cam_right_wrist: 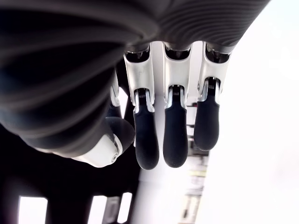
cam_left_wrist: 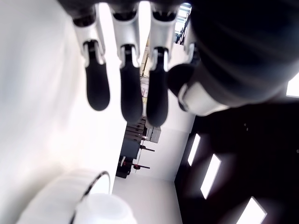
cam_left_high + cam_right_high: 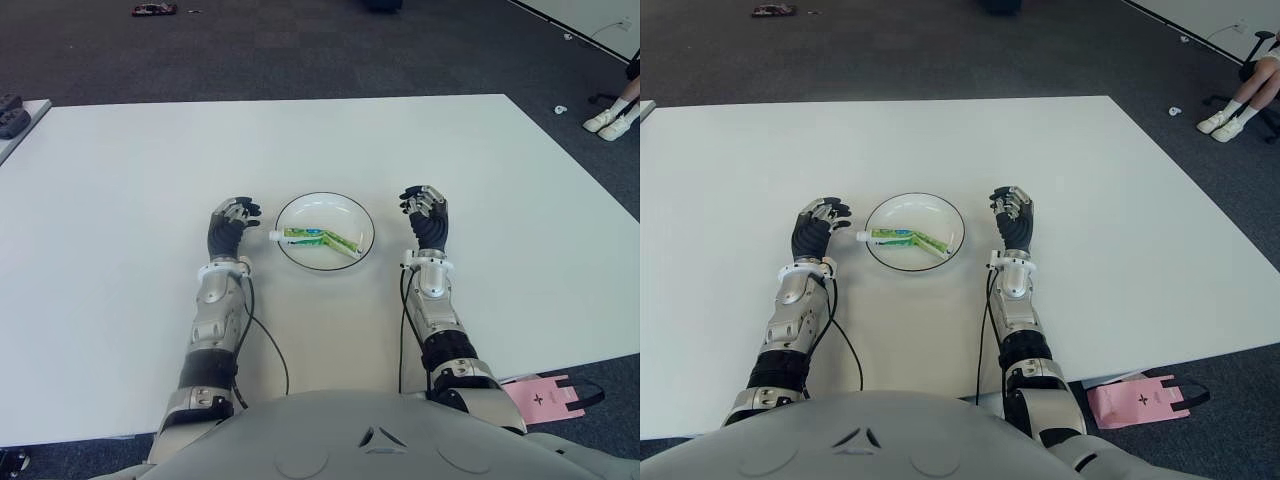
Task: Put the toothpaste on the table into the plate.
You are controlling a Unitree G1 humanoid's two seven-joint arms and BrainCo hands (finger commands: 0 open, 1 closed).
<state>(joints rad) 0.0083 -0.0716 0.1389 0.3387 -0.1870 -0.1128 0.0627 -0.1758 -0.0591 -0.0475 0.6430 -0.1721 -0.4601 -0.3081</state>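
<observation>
A green and white toothpaste tube point(image 3: 318, 239) lies in the white, dark-rimmed plate point(image 3: 350, 214) at the middle of the white table point(image 3: 120, 180). Its white cap point(image 3: 274, 236) sticks out over the plate's left rim. My left hand point(image 3: 230, 222) shows just left of the plate, fingers relaxed and holding nothing. On the plate's right side, my right hand point(image 3: 426, 213) is open as well, with nothing in it. In the left wrist view the fingers point(image 2: 131, 95) hang loose above the plate rim point(image 2: 91, 186) and the cap point(image 2: 105, 209).
A pink bag point(image 3: 545, 396) lies on the floor at the table's near right corner. A seated person's feet point(image 3: 610, 120) show at the far right. Dark objects point(image 3: 12, 115) sit at the far left edge. Carpet floor surrounds the table.
</observation>
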